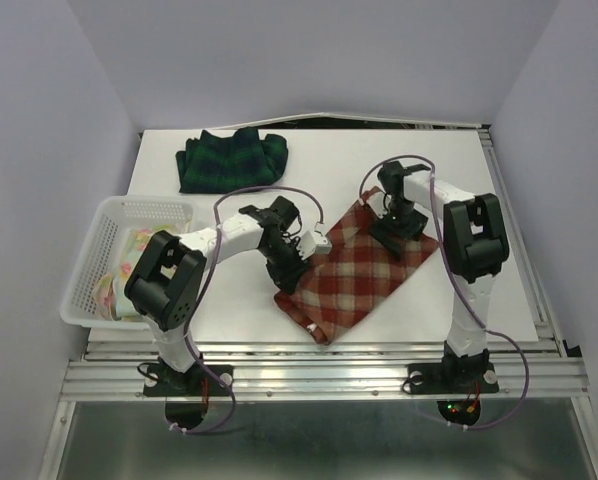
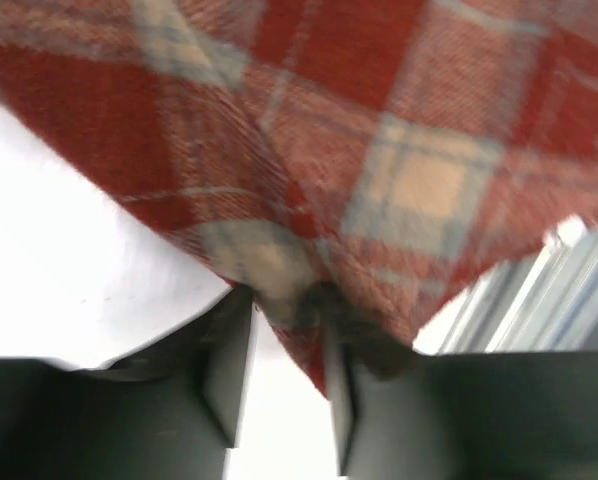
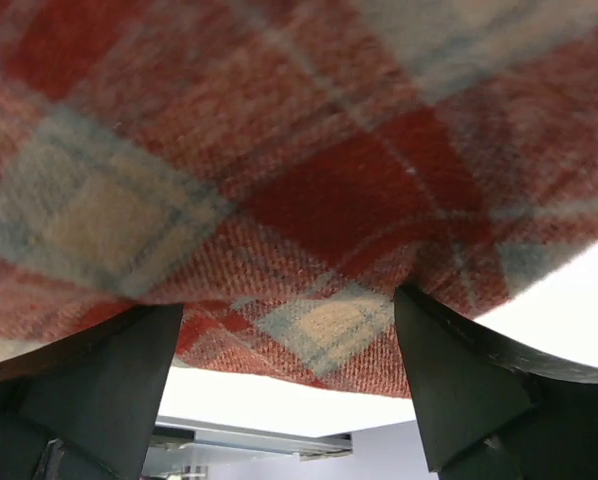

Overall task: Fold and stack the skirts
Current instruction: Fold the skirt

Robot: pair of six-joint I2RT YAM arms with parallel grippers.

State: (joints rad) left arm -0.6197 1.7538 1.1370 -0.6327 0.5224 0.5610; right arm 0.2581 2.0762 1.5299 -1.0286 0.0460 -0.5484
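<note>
The red-and-cream plaid skirt (image 1: 364, 268) lies flat in the middle of the table. My left gripper (image 1: 291, 262) is at its left edge. In the left wrist view the jaws (image 2: 289, 320) stand partly open, with a corner of the red skirt (image 2: 379, 150) reaching into the gap. My right gripper (image 1: 395, 226) is on the skirt's far right part, wide open (image 3: 289, 320), with the cloth (image 3: 279, 150) spanning both fingers. The dark green-navy plaid skirt (image 1: 230, 160) lies folded at the back left. The pastel skirt (image 1: 131, 262) is bunched in the basket.
A white mesh basket (image 1: 107, 222) stands at the table's left edge. The table's metal rail (image 1: 319, 350) runs along the near edge, just below the red skirt's lowest corner. Grey walls close in on both sides.
</note>
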